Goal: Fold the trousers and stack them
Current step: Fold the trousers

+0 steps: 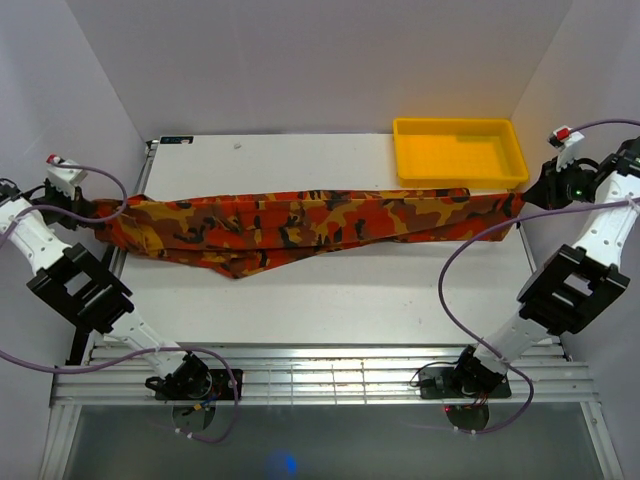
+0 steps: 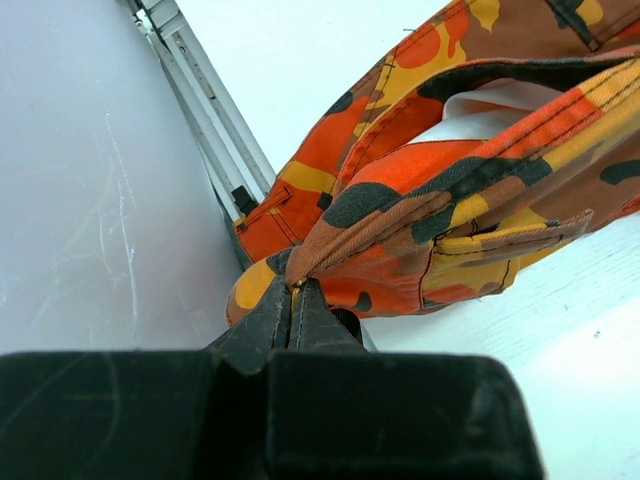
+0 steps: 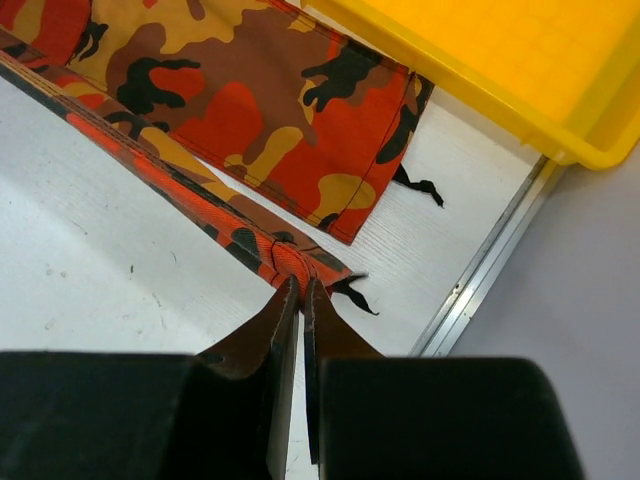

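Observation:
The camouflage trousers are stretched lengthwise across the white table, from the left edge to the right edge. My left gripper is shut on the waist end; in the left wrist view the bunched waistband hangs from its tips. My right gripper is shut on the hem of one leg; in the right wrist view the fabric edge is pinched between the tips. The other leg's hem lies flat on the table beside it.
A plain yellow plastic tray stands at the back right, just behind the leg ends; it also shows in the right wrist view. The table's metal rail runs close to the right gripper. White walls enclose the sides.

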You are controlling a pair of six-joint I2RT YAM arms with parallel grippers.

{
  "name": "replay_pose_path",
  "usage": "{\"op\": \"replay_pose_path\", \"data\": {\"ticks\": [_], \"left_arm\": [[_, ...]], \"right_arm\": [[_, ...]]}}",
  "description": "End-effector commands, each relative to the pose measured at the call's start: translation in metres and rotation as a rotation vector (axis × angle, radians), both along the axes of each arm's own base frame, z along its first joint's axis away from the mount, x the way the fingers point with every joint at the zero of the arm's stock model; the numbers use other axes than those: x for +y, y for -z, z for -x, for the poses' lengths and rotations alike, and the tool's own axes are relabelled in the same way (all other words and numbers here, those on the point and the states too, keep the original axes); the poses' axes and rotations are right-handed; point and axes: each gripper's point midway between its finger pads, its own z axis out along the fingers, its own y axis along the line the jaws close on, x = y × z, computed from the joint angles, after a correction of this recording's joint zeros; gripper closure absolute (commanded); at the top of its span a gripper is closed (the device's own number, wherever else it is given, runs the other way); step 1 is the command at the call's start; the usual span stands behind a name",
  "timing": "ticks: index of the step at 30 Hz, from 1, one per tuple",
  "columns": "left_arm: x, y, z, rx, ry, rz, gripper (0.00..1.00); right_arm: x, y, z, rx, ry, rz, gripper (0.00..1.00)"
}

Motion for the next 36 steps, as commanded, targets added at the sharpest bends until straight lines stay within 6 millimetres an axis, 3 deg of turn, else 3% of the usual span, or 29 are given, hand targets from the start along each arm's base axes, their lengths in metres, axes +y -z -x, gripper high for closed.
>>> {"op": "replay_pose_path", "data": {"ticks": [1, 5, 8, 12, 17, 20, 22, 23, 24, 28, 29, 31, 32, 34, 36], "left_arm": [[0.038, -0.035, 0.019, -0.159, -0.078, -0.060, 1.00], [0.051, -0.052, 0.044, -0.242, -0.133, -0.022, 1.00], [0.050, -0.063, 0.058, -0.304, -0.135, -0.016, 1.00], [0.043, -0.058, 0.066, -0.308, -0.141, -0.037, 1.00], [0.046, -0.062, 0.061, -0.391, -0.227, -0.010, 1.00], [0.039, -0.051, 0.047, -0.397, -0.221, -0.044, 1.00], [0.035, -0.043, 0.038, -0.369, -0.223, -0.043, 1.00], [0.036, -0.040, 0.033, -0.358, -0.222, -0.034, 1.00], [0.036, -0.039, 0.030, -0.350, -0.224, -0.027, 1.00], [0.038, -0.035, 0.011, -0.309, -0.239, -0.030, 1.00], [0.040, -0.040, 0.007, -0.312, -0.242, -0.040, 1.00], [0.044, -0.031, -0.001, -0.278, -0.261, -0.045, 1.00], [0.046, -0.037, -0.005, -0.281, -0.266, -0.052, 1.00], [0.047, -0.028, -0.011, -0.249, -0.270, -0.037, 1.00], [0.052, -0.027, -0.012, -0.238, -0.289, -0.043, 1.00]], "right_arm": [[-0.020, -0.044, 0.013, -0.185, 0.018, 0.153, 0.92], [-0.015, -0.083, 0.040, -0.281, 0.024, 0.170, 0.92], [0.003, -0.104, 0.062, -0.332, -0.009, 0.189, 0.92], [0.026, -0.114, 0.085, -0.376, -0.030, 0.218, 0.92], [0.055, -0.136, 0.100, -0.471, -0.066, 0.206, 0.92], [0.068, -0.153, 0.103, -0.536, -0.084, 0.173, 0.92], [0.069, -0.153, 0.101, -0.535, -0.060, 0.140, 0.92], [0.058, -0.163, 0.090, -0.582, -0.040, 0.188, 0.92], [0.052, -0.152, 0.084, -0.527, 0.023, 0.126, 0.92], [0.008, -0.116, 0.054, -0.385, 0.111, 0.197, 0.92], [-0.004, -0.098, 0.044, -0.327, 0.120, 0.176, 0.92], [-0.022, -0.074, 0.034, -0.254, 0.145, 0.176, 0.92], [-0.027, -0.069, 0.029, -0.249, 0.151, 0.184, 0.92], [-0.036, -0.049, 0.023, -0.200, 0.162, 0.180, 0.92], [-0.036, -0.040, 0.021, -0.188, 0.144, 0.167, 0.92]]}}
